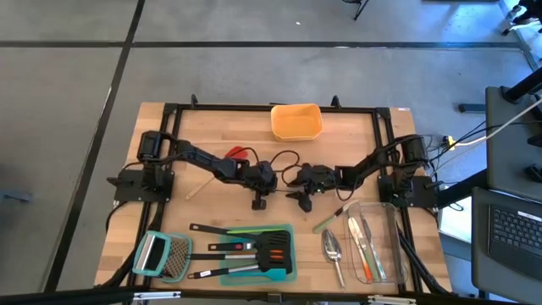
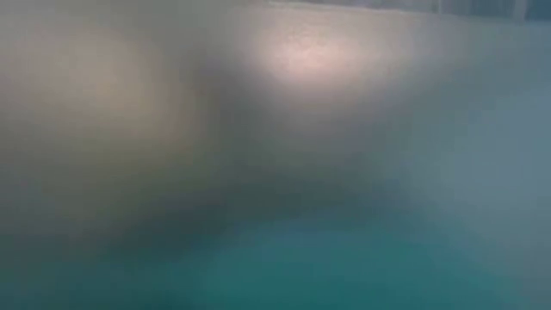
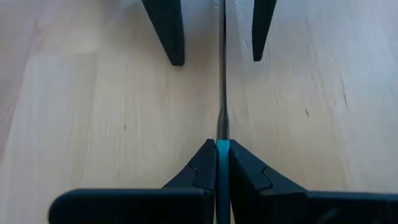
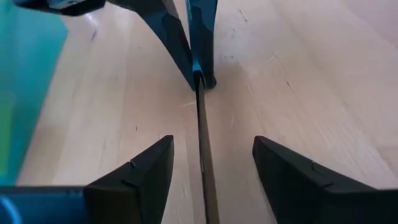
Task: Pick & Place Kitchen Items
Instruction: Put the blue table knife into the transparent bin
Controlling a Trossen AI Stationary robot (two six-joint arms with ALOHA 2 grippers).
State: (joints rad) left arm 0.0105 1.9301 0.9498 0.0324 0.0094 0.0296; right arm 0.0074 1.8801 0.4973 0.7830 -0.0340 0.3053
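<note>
My left gripper and my right gripper meet at the table's middle, facing each other. My left gripper is shut on a thin utensil seen edge-on, which has a teal part and a slim dark shaft. My right gripper is open. Its fingers stand on either side of the shaft without touching it. The low view is blurred and shows none of this. My left gripper pinches the utensil's teal part between its two fingers. The dark shaft sticks out past the fingertips, along the fingers, toward my right gripper. The fingers slant down at the table. I cannot tell whether the utensil touches the wood.
An orange container stands at the far edge. A teal tray with black turners and a green spatula lies near, next to a grater. At the near right are a silver spoon and a clear container with cutlery.
</note>
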